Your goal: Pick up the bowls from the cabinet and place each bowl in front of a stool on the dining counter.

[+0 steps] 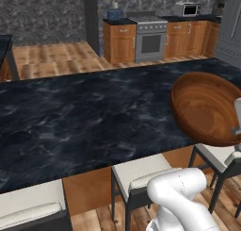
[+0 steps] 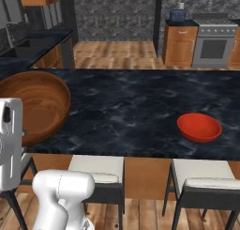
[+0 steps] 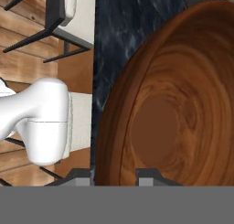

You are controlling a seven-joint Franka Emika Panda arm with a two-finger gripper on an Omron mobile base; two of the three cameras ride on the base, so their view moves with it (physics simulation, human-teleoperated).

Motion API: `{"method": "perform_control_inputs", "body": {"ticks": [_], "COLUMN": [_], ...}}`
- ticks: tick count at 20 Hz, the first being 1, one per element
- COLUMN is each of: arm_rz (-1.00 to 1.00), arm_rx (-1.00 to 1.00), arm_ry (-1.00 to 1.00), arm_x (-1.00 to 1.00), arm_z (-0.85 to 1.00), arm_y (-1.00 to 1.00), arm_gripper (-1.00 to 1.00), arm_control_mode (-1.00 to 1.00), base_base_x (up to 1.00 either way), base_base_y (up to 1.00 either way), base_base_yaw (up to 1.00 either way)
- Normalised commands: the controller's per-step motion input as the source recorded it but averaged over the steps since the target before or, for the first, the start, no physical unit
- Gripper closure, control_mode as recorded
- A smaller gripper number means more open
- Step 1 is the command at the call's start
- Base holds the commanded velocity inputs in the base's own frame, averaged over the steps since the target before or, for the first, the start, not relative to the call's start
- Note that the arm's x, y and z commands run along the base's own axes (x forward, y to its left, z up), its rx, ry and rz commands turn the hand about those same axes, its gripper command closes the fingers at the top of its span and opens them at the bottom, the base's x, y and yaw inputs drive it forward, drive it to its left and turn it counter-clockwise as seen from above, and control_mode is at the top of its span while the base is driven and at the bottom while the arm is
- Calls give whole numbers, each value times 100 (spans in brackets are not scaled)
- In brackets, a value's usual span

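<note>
1. Dark brown wood, round and grain-marked, the second bowl (image 1: 207,110) hangs tilted on its side above the near edge of the long black marble tabletop (image 1: 84,117), carried by the robot's pincer (image 3: 116,176)

2. The pincer is clamped on that wooden bowl's rim: in the hand view one dark fingertip sits inside the wall and one outside, with the rim between them

3. The glossy red round bowl (image 2: 199,127) already rests on the tabletop, just behind a white-cushioned stool with a dark frame (image 2: 204,180), so that half of the task looks finished

4. The step in hand is judged to be the delivery of the wooden bowl to a second seat; it hangs well apart from the red one, towards the other end of the tabletop

5. A stool with a pale seat (image 1: 214,154) stands just below and in front of the held bowl, which makes it the likely target

6. The next move probably calls for levelling the bowl so its base faces down, lowering it until it touches the marble in front of that stool, then parting the fingers and lifting away

7. No brand, label or writing can be read on the bowls, the stools or the distant kitchen appliances
</note>
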Motion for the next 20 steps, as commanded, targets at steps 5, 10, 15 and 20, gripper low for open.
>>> {"method": "perform_control_inputs", "body": {"ticks": [5,10,15,20], "arm_rz": [0,0,0,0], "arm_rx": [0,0,-3,-9], "arm_ry": [0,0,8,27], "arm_x": [0,0,22,63], "arm_z": [0,0,1,14], "arm_y": [0,0,1,0], "arm_gripper": [100,100,100,100], "arm_control_mode": [100,100,-100,-100], "base_base_x": [35,13,4,0], "base_base_y": [0,6,1,0], "base_base_yaw": [0,0,0,0]}}
